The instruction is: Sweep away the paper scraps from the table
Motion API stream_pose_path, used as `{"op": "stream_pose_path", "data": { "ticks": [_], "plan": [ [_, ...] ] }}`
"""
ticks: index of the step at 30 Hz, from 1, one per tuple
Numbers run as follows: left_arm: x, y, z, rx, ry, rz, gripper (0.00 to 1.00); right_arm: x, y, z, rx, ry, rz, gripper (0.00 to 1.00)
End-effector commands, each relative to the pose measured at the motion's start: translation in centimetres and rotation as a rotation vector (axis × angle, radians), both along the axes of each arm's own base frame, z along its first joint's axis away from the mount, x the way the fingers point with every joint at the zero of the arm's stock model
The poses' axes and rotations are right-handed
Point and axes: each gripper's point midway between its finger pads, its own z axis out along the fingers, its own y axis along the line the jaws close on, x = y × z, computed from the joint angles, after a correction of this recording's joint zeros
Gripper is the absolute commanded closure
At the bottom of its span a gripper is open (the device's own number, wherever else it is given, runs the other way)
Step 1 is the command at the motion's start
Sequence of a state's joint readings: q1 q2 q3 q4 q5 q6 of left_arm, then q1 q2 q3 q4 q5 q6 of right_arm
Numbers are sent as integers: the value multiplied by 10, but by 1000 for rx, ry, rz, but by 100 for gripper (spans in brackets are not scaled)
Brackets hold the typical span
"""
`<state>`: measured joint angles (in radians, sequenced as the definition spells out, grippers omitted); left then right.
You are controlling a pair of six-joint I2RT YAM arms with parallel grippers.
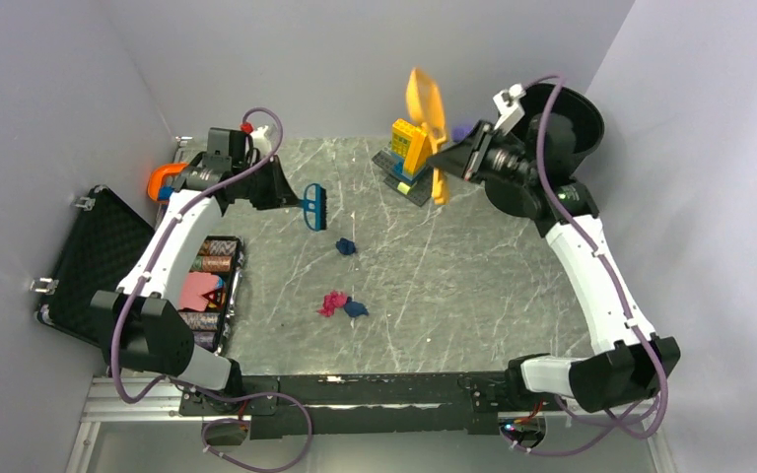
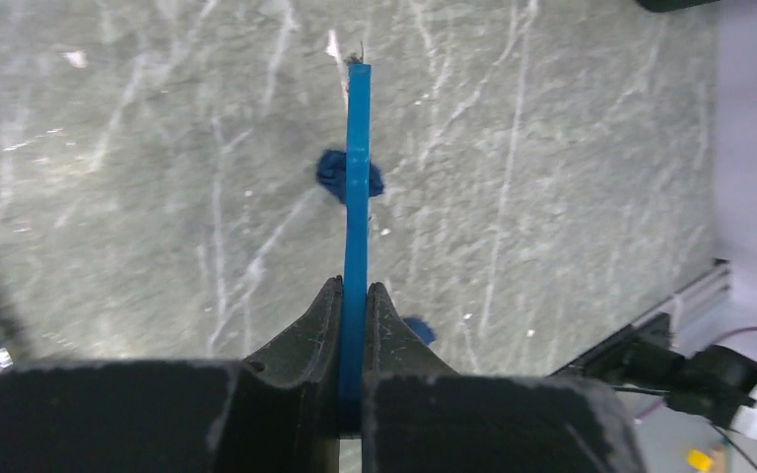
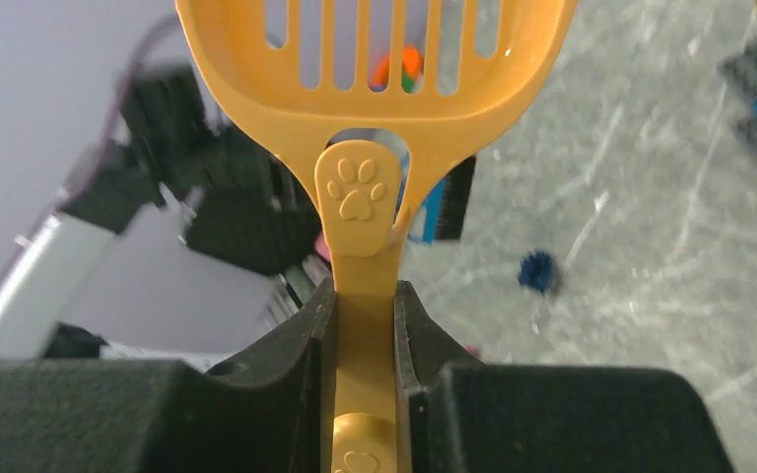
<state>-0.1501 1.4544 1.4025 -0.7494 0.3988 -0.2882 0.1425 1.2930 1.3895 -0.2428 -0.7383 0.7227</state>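
Black foam-lined case (image 1: 84, 261): lying open off the left edge of the surface (image 1: 473, 276). A stroke aimed leftward is risking wads being flicked into its foam, or among the things packed beside it.

Left hand (image 2: 355, 301): pressing its fingers together on the thin flat handle of the blue hand brush (image 1: 313, 205), over the far-left part of the surface. Whether the bristles are touching down cannot be told.

Grip risk: the handle is being pinched edge-on, so the sideways drag of a sweep is likely to be twisting it between the fingers, leaving the brush head askew.

Paper scraps: a dark blue wad (image 2: 331, 175) is lying near the brush, on the arms' side of it. A magenta wad (image 1: 333, 302) and a blue wad (image 1: 357, 308) are lying together nearer the arm bases.

Scrap risk: the wads are looking light and crumpled. A fast stroke is likely to be scattering them or rolling them under the bristles, and one pass is probably missing the nearer pair.

Toy brick build (image 1: 409, 153): standing at the far edge, just beside the scoop. A careless descent is risking knocking it over.

Slotted scoop (image 3: 358, 187): orange, being held raised above the far edge. Its slots are looking wide enough that the smallest wads may be slipping through.

Right hand (image 3: 365, 296): pinching the scoop's handle between both fingers.
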Motion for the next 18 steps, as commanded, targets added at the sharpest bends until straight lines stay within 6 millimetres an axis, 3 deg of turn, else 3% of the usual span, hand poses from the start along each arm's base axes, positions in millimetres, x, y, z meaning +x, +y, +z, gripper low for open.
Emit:
{"op": "stream_pose_path", "data": {
  "ticks": [1,7,11,15,18],
  "plan": [
    [12,-39,8,-206,13,-45,100,-16,0,-84,-276,99,-53,100],
    [34,-78,-5,-265,96,-58,100,-52,13,-155,-446,214,-23,100],
    [47,-100,-22,-289,168,-36,100,-70,14,-180,-498,250,-7,100],
    [53,-80,-61,-157,240,121,100,-84,16,-196,-544,272,19,100],
    [42,-62,-89,-54,298,175,100,-96,19,-211,-598,293,43,100]
  ]
}}
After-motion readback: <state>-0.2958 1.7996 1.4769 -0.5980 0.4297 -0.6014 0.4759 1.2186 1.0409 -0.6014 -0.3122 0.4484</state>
